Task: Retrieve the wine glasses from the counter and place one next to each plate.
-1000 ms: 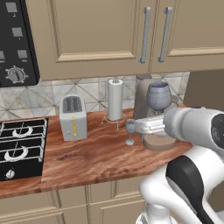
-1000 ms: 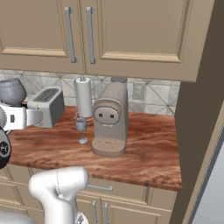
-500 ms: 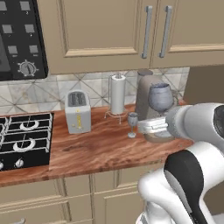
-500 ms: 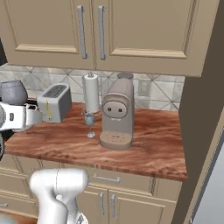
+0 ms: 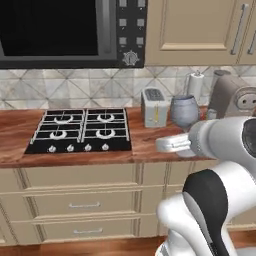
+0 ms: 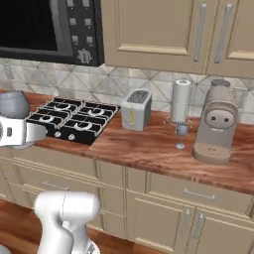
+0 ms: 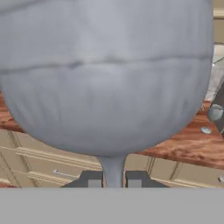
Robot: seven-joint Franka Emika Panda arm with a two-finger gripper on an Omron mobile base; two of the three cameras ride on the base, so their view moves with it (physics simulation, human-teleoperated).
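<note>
A blue-grey wine glass [image 7: 109,74] looms close in the hand view, and my gripper [image 7: 113,179] is shut on its thin stem just below the bowl. The same glass [image 5: 184,111] stands upright above my hand, in front of the counter [image 5: 15,135], and its bowl [image 6: 14,104] appears at the far left of the right base view. A second wine glass [image 6: 181,131] stands on the counter [image 6: 149,149] between the paper-towel roll and the coffee machine, also seen small as a glass [image 7: 213,114] at the hand view's right. The plates are out of view.
A black gas hob [image 5: 80,130] lies in the counter under a microwave [image 5: 60,30]. A toaster [image 6: 135,109], a paper-towel roll [image 6: 180,100] and a beige coffee machine [image 6: 214,121] line the back. Drawers and cabinet doors run below the counter.
The base has turned left, so the whole scene has slid right and the hob and microwave have come into view. The held glass stays in my gripper.
</note>
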